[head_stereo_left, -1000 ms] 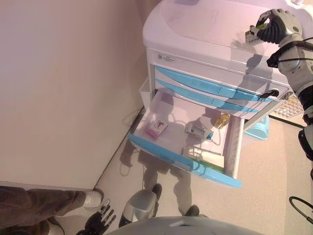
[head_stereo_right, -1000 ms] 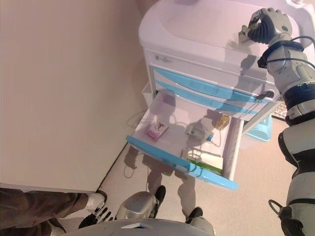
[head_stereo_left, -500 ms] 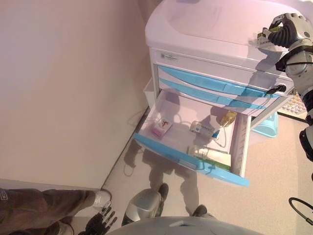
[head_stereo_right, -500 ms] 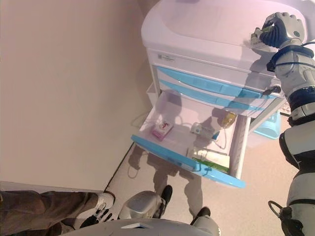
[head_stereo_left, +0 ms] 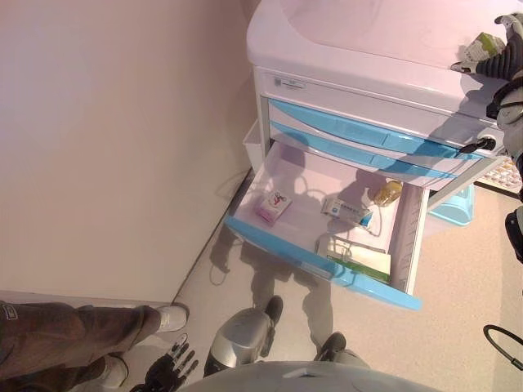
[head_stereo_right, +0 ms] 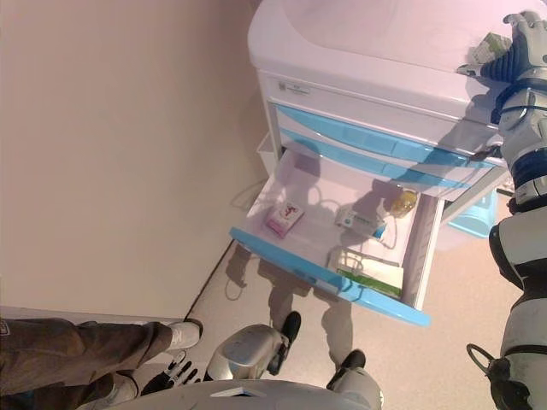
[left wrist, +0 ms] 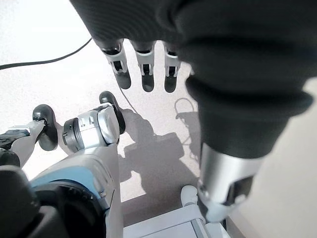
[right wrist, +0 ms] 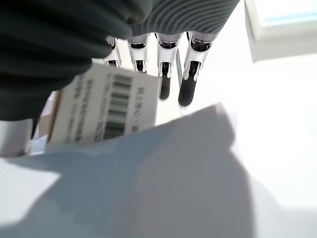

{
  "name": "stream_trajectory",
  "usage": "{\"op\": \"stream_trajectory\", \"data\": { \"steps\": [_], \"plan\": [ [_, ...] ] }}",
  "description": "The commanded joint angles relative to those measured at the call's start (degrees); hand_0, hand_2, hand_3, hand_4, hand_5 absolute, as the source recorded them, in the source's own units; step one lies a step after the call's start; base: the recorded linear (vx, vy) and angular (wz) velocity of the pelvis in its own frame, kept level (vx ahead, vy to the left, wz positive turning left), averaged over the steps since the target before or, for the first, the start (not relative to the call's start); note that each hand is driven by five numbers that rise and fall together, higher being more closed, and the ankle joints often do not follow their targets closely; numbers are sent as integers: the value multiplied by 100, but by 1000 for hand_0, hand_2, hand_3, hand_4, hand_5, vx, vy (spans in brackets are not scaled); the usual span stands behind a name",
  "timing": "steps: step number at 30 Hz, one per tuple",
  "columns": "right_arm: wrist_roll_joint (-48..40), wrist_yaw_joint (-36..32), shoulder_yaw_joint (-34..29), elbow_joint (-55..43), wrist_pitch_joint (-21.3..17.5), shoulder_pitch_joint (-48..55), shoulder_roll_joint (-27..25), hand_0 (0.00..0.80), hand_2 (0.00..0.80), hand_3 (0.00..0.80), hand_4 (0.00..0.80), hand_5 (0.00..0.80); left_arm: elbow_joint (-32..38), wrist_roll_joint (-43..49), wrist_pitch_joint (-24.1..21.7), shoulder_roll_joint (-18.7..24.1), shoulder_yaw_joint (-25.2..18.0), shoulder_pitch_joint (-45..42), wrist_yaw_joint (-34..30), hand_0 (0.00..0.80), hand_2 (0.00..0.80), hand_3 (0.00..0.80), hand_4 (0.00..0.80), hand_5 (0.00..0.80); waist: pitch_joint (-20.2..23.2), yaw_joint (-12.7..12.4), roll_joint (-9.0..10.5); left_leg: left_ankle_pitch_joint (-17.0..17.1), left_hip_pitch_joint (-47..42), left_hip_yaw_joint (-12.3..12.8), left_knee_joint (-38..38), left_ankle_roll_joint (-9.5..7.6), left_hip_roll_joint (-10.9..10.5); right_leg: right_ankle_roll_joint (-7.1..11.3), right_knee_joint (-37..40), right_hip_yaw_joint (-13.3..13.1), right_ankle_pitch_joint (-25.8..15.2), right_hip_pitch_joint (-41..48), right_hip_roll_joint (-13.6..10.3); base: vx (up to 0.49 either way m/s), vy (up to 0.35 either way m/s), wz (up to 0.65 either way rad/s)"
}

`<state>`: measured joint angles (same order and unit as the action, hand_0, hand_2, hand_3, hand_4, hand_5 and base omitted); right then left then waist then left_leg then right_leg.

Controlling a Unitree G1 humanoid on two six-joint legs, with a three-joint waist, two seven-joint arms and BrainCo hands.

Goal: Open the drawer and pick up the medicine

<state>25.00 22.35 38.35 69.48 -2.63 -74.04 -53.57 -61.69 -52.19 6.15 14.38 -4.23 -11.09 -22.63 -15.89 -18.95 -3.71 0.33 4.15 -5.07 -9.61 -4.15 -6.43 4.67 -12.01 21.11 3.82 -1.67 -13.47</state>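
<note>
The white cart (head_stereo_left: 368,33) has its lowest drawer (head_stereo_left: 319,261) pulled open, blue front towards me. Inside lie a pink box (head_stereo_left: 273,207), a white and blue box (head_stereo_left: 347,211), a yellow bottle (head_stereo_left: 387,193) and a green and white box (head_stereo_left: 359,260). My right hand (head_stereo_right: 523,53) is over the cart top at the far right, fingers straight. A small medicine box (head_stereo_right: 481,58) with a barcode (right wrist: 106,106) lies on the top beside its fingers. My left hand (head_stereo_left: 167,371) hangs open low by the floor, empty.
A wall runs along the left of the cart. A person's leg (head_stereo_left: 73,339) and white shoe (head_stereo_left: 169,316) stand at the lower left. A light blue bin (head_stereo_left: 458,204) sits on the floor right of the cart. A small white side bin (head_stereo_left: 252,147) hangs on the cart's left.
My right hand was curled on the small medicine box above the cart top; now its fingers are straight and the box rests on the top. The camera has shifted.
</note>
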Motion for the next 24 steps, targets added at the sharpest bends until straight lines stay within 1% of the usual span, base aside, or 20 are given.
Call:
{"op": "stream_trajectory", "data": {
  "steps": [1,2,4,7,12,16,19,20,24],
  "plan": [
    [568,652,624,-111,200,-519,-443,0,0,0,0,0,44,-96,-64,262,291,-294,-21,0,0,0,0,0,-48,-162,21,-566,69,-194,92,106,-203,80,-551,-23,244,119,-279,0,0,0],
    [728,847,722,-138,295,-549,-446,0,0,0,0,0,66,-119,-54,276,290,-304,-35,0,0,0,0,0,-47,-167,29,-569,64,-193,91,104,-201,88,-545,-22,234,127,-282,0,0,0],
    [872,974,797,-182,399,-569,-473,0,0,0,0,0,93,-69,-47,286,290,-311,-72,0,0,0,0,0,-47,-171,37,-573,53,-193,94,100,-200,96,-546,-14,221,135,-286,0,0,0],
    [1050,1298,975,-237,721,-602,-542,0,0,0,0,0,163,-54,-58,277,322,-344,-83,0,0,0,0,0,-17,-201,60,-578,48,-195,100,92,-196,108,-518,8,231,159,-277,0,0,0],
    [1145,1670,1119,-249,969,-670,-596,0,0,0,0,0,165,-18,1,312,335,-366,-67,0,0,0,0,0,11,-233,75,-577,52,-214,100,89,-200,127,-483,26,224,189,-267,0,0,0],
    [1003,1750,1199,-308,975,-696,-637,0,0,0,0,0,157,2,34,356,293,-390,-91,0,0,0,0,0,38,-228,79,-585,44,-201,106,84,-194,130,-478,29,228,195,-263,0,0,0],
    [840,1894,1214,-431,889,-744,-648,0,0,0,0,0,166,23,41,412,271,-394,-158,0,0,0,0,0,48,-205,98,-592,46,-176,100,85,-186,128,-473,20,230,203,-246,-13,-34,-2],
    [804,1987,1196,-516,766,-762,-664,0,0,0,0,0,151,62,31,422,255,-405,-206,0,0,0,0,0,59,-186,107,-596,39,-160,100,86,-179,133,-476,17,218,204,-245,0,0,0],
    [575,2103,1142,-985,484,-811,-682,0,0,0,0,0,136,211,-63,409,250,-434,-269,0,0,0,0,0,117,-112,138,-624,-8,-106,112,96,-154,133,-432,-23,238,236,-214,-4,-45,-3]
  ]
}}
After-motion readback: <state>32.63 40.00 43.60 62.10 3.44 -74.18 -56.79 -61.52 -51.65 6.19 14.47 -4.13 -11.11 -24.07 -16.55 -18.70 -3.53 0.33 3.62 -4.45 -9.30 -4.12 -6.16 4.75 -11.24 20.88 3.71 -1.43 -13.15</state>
